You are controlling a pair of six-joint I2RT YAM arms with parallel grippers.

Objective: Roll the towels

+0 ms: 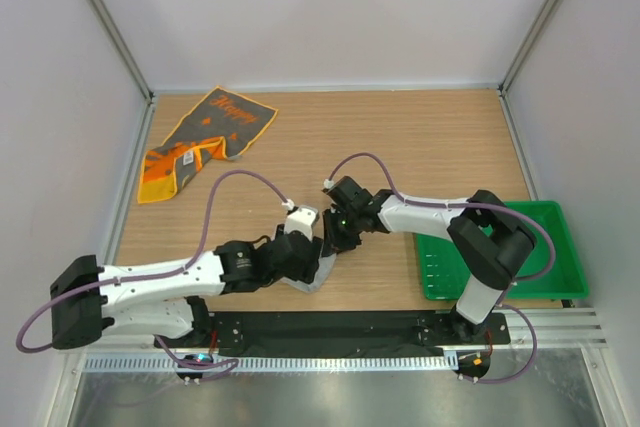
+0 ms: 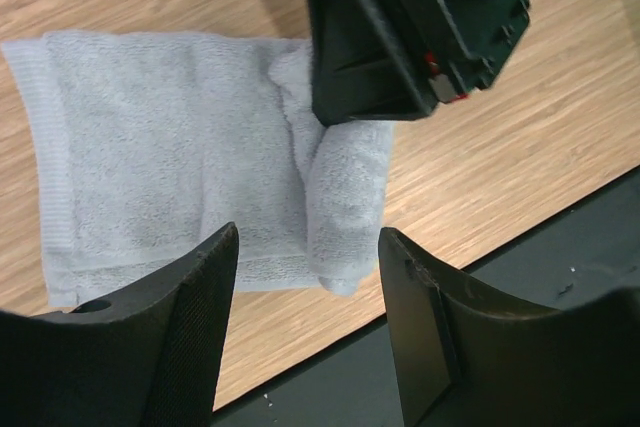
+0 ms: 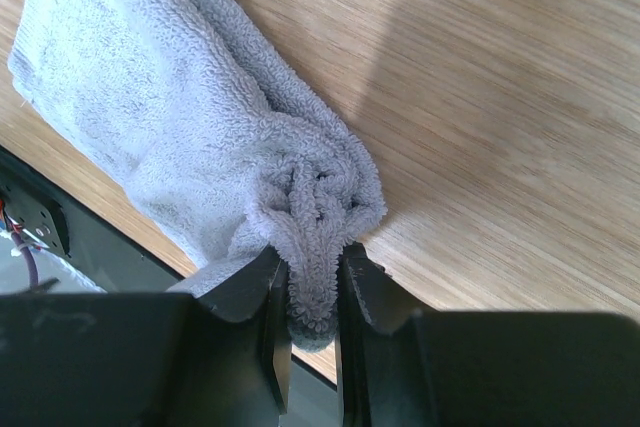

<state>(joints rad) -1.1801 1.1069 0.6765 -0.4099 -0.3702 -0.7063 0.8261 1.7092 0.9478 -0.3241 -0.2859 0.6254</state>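
The light grey towel (image 2: 170, 177) lies flat at the table's near edge, its right side curled into a partial roll (image 2: 345, 197). It shows in the top view (image 1: 322, 274) mostly hidden under both grippers. My right gripper (image 3: 306, 317) is shut on a bunched fold of this towel (image 3: 150, 97), and also shows in the left wrist view (image 2: 400, 37) and the top view (image 1: 336, 235). My left gripper (image 2: 308, 317) is open and empty, hovering just above the roll's near end, also in the top view (image 1: 303, 263). The dark grey and orange towel (image 1: 205, 139) lies crumpled at the far left.
A green plastic tray (image 1: 520, 282) stands at the right near edge. The black base rail (image 2: 520, 287) runs just in front of the towel. White enclosure walls (image 1: 60, 97) surround the wooden table (image 1: 420, 147).
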